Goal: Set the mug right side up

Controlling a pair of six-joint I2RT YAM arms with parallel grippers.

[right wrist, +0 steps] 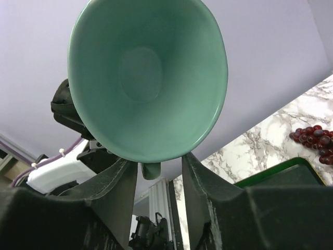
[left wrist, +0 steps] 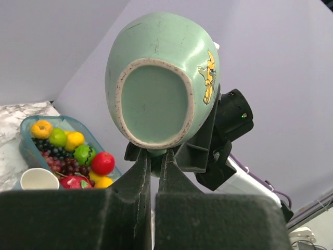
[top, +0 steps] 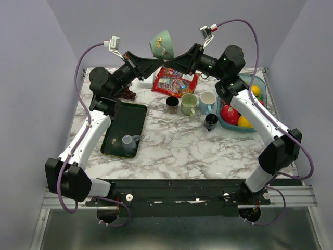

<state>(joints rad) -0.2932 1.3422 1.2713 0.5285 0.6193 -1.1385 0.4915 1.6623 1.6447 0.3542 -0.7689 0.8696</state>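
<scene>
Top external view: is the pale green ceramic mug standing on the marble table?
No, the pale green ceramic mug is held up in the air at the far side of the marble table, clear of its surface.

- Marble desk [top: 177, 146], white with grey veins.
- Left: green tray [top: 127, 117]; dark grapes [top: 127, 94] behind it.
- Back centre: red snack bag [top: 175, 82].
- Middle row: brown cup [top: 172, 104], green mug [top: 188, 103], pale blue mug [top: 207, 101]; black cup [top: 210, 122] nearer.
- Right: blue fruit bin [top: 261, 83].

A robot lab booth: plain lilac partition walls [top: 31, 78] enclose a marble-patterned tabletop [top: 182, 148] on an aluminium rail [top: 294, 196], set with staged mugs [top: 189, 104], a snack bag [top: 174, 82] and a fruit bowl [top: 263, 87].
</scene>
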